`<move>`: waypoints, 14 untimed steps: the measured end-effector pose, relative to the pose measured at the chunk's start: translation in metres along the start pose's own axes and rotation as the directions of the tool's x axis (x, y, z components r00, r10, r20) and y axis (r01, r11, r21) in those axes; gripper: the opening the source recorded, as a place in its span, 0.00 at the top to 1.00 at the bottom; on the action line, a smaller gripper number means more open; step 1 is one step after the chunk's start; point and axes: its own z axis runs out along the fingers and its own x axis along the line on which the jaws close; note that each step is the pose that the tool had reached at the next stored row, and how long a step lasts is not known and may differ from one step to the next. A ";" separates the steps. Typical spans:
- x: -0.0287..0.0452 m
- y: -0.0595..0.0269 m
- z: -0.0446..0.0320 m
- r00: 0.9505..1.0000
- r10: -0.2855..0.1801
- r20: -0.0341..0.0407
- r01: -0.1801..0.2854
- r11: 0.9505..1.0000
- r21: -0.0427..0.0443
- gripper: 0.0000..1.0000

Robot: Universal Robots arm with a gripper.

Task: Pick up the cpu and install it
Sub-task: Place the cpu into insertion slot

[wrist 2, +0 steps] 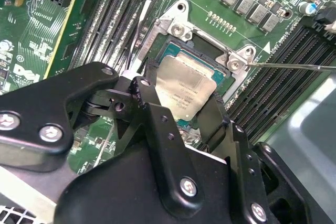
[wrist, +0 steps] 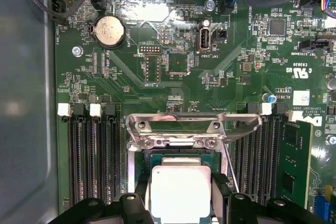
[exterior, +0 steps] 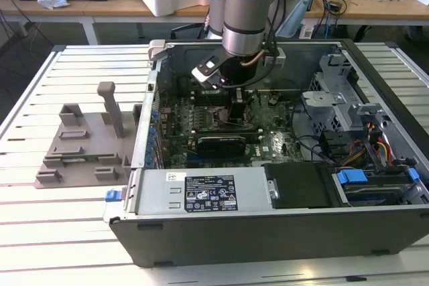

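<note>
Second wrist view showed the gripper (wrist 2: 184,97) with its black fingers (wrist 2: 148,85) pressed against opposite edges of the cpu (wrist 2: 185,88). They clamped the silver chip directly over the open socket (wrist 2: 179,50) of the green motherboard (wrist 2: 31,40); whether it was seated or just above could not be told. In the exterior view the arm (exterior: 249,11) reached down into the open computer case (exterior: 268,226), well apart from the grey holder tray (exterior: 74,159) at the exterior view's left.

Silver square cpu (wrist 2: 186,90) sits level over socket (wrist 2: 208,51).
</note>
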 end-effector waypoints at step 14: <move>0.0001 0.0006 0.0002 1.000 -0.006 0.000 0.006 1.000 -0.001 0.38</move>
